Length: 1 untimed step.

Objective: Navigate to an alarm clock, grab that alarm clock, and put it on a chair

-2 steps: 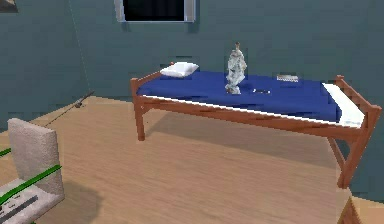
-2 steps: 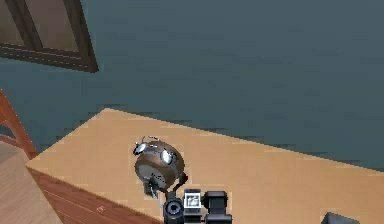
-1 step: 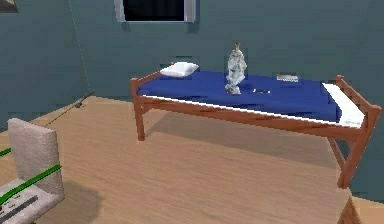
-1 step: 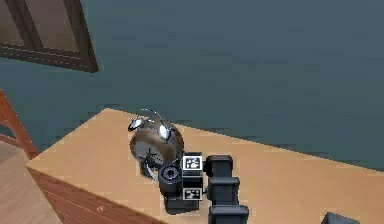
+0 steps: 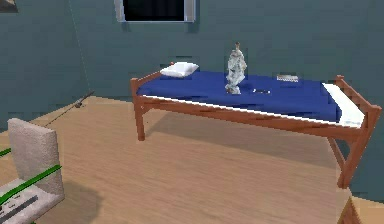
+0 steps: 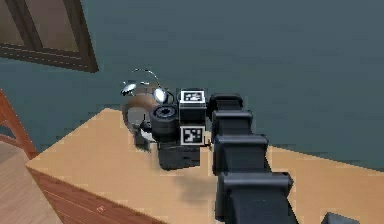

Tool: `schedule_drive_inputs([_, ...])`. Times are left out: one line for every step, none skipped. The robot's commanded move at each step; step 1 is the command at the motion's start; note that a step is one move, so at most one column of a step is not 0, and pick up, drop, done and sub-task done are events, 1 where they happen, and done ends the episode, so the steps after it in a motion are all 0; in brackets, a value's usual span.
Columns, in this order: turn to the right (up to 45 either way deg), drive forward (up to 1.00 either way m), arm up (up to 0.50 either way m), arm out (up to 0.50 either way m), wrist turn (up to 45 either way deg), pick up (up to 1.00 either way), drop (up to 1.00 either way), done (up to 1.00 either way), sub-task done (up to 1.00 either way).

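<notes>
The pincer [image 6: 156, 128] sits low over the wooden bench [image 6: 95, 152], at the far end of the dark arm [image 6: 240, 165]. A round brown and metal alarm clock [image 6: 138, 98] stands on the bench top right against the pincer's outer side. Because the clock rests on the surface there, I cannot tell whether the pincer has it in grasp or merely lies next to it. To do the grab well, I judge the fingers should sit level with the clock's round body rather than its thin top hoop, and the lift should go straight up before the arm draws back. The clock stands near the bench's edge, so a sideways nudge could tip it off. Beyond the clock is bare teal wall, with a brown window frame [image 6: 45, 35] above and off to one side. Well away from the pincer, the forward view shows a pale padded seat, probably the chair [image 5: 35, 158], across open floor. A blue bed [image 5: 270, 95] with a pillow [image 5: 180, 69] and a statue [image 5: 236, 68] stands farther off, clear of that path.
</notes>
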Motion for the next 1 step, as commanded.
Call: schedule_drive_inputs([0.0,0.0,0.0,0.0,-45.0,0.0,0.0,0.0,0.0])
